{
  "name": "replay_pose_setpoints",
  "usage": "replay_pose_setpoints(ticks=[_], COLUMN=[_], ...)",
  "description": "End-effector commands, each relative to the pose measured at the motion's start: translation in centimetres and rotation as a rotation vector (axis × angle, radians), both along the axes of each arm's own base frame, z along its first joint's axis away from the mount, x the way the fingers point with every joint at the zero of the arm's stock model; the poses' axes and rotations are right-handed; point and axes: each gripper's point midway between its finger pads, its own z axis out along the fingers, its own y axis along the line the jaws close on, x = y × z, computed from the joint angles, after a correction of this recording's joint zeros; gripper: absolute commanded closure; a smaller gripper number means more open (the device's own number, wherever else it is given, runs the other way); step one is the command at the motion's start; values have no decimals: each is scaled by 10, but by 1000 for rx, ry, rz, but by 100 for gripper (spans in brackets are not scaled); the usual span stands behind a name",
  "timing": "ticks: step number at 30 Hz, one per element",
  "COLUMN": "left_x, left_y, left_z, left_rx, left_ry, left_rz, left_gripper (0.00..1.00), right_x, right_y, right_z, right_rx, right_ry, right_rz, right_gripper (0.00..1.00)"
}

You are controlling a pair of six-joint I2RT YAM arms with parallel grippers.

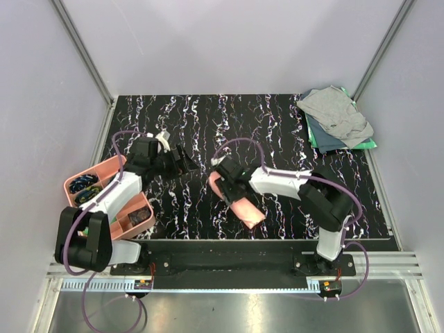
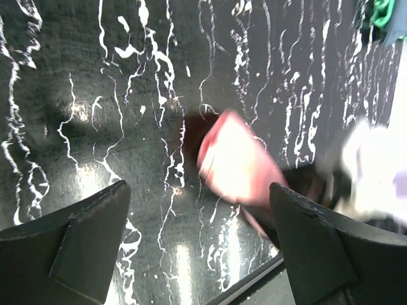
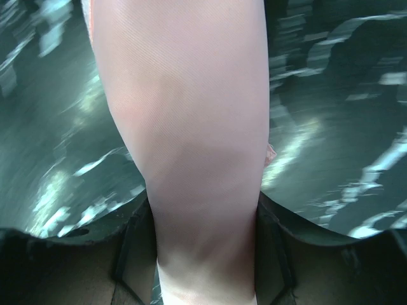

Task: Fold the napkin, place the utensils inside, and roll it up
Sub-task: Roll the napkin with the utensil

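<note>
right arm: base at near right, upper link rising, forearm reaching left and low across the desk [image 1: 277, 132] to its middle. right claw [image 1: 225, 182] sits over the far-left end of the napkin [image 1: 246, 208]. wrist view: dark fingers [image 3: 130, 248] press both sides of the pink cloth, claw closed around it. the view is motion-blurred.

napkin: a narrow pink roll, near centre of the desk, lying slantwise from far left to near right. its near-right end lies close to the desk's near edge. what is inside the roll cannot be told.

left arm: base at near left, elbow folded high, forearm angled far and right. left claw [image 1: 182, 158] points right toward the napkin, well apart from it, jaws spread wide, nothing between them. wrist view shows bare desk between the fingers and the roll blurred ahead.

pink tray [image 1: 73, 186] at the left edge beside the left arm, small things in its compartments, too small to name. grey cloth [image 1: 336, 111] on green cloth [image 1: 368, 144], far right corner.
</note>
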Motion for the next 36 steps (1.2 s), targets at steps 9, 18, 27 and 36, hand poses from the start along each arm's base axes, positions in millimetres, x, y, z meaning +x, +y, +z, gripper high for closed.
replay_pose_setpoints(ticks=[9, 18, 27, 36], left_x=[4, -6, -9, -16], left_y=[19, 38, 49, 60], left_z=[83, 98, 108, 134], left_rx=[52, 113, 168, 226], left_ry=[-193, -264, -347, -496], left_rz=[-10, 5, -18, -2], left_gripper=[2, 1, 1, 1], right_x=[117, 164, 182, 181], right_y=[-118, -169, -162, -156], right_z=[-19, -25, 24, 168], right_rx=[-56, -53, 61, 318], right_ry=[65, 109, 10, -362], right_rz=[-501, -610, -588, -481], right_gripper=[41, 40, 4, 0])
